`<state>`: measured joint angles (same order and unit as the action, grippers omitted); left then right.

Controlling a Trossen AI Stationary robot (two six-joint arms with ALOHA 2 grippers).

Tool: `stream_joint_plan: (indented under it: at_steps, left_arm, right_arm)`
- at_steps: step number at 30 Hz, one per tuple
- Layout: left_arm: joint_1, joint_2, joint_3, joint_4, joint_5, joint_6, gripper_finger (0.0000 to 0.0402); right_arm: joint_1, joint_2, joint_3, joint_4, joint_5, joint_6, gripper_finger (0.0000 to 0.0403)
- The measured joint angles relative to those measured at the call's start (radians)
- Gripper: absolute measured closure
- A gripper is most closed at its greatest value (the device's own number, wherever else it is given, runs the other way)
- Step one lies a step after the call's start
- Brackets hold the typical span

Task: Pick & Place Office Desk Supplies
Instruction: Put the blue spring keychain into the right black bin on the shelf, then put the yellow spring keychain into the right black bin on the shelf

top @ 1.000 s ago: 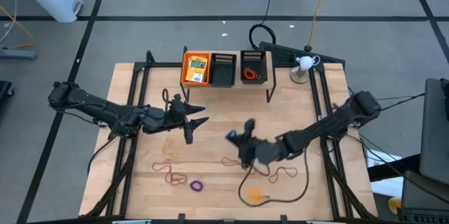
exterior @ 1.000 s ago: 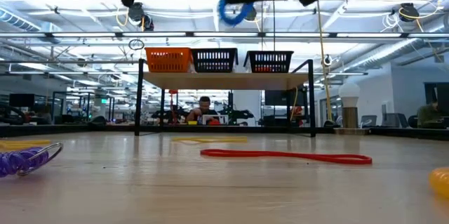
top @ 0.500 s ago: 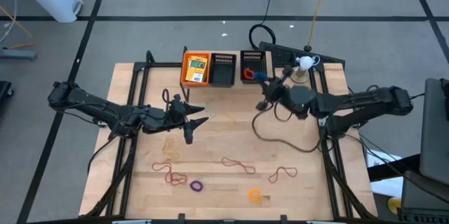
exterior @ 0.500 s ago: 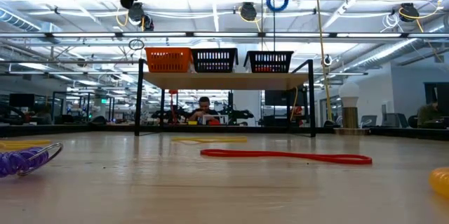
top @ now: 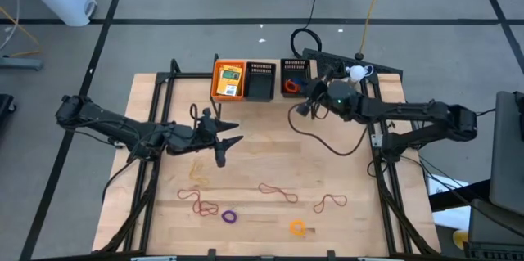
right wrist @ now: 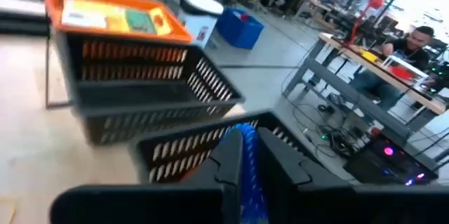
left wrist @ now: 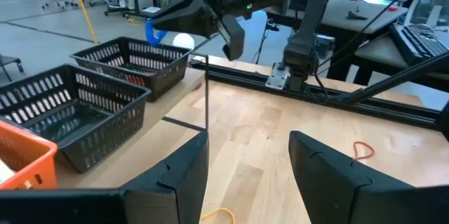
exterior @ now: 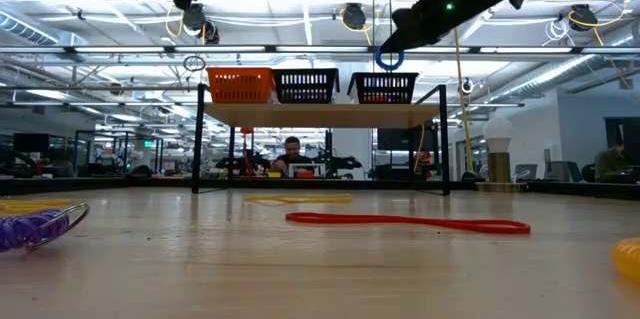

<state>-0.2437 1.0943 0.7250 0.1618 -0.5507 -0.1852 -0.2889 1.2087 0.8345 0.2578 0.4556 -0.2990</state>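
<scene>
My right gripper is up at the shelf, by the near rim of the right black tray, and is shut on a blue ring. An orange-red item lies in that tray. The orange tray holds yellow packets with green labels. My left gripper hovers open above the table's middle-left and touches nothing. On the near part of the table lie red-brown rubber bands, a purple ring and an orange ring. My right gripper pinches the blue ring between its two fingers. The fingers slant down toward the trays from the table's right-near side. The ring is lifted clear and hangs below the fingertips, just above the right black tray's near rim.
The three trays stand side by side on a raised shelf at the far edge; the middle black tray is between the other two. A black cable sags from the right arm onto the table. A lamp stands at the far right.
My right gripper has carried the blue ring from above the table's near middle toward the far edge, up to the right black tray, staying shut on it. The trailing cable swung with the arm.
</scene>
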Motion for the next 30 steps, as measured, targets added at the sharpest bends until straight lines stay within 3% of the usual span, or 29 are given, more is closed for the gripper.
stream_joint_plan:
  at_steps: [9,17,20,27,30]
  left_arm:
    - [0.028,0.000,0.000,-0.001,0.001,-0.011,0.0206]
    - [0.027,0.000,0.000,-0.005,0.002,-0.030,0.0206]
    - [0.027,0.000,0.000,-0.013,0.002,-0.020,0.0206]
    - [0.026,0.000,0.000,-0.007,0.009,0.044,0.0206]
    - [0.026,0.000,0.000,0.015,0.010,0.016,0.0206]
  right_arm:
    - [-0.020,0.000,0.000,0.174,-0.042,-0.016,0.0287]
    - [-0.004,-0.008,0.000,0.182,-0.056,-0.082,0.0193]
    - [0.042,-0.026,0.000,0.167,-0.194,-0.090,0.0168]
    - [0.222,-0.047,-0.033,0.097,-0.793,0.185,0.0154]
    - [0.354,-0.032,-0.123,0.138,-0.841,0.244,0.0160]
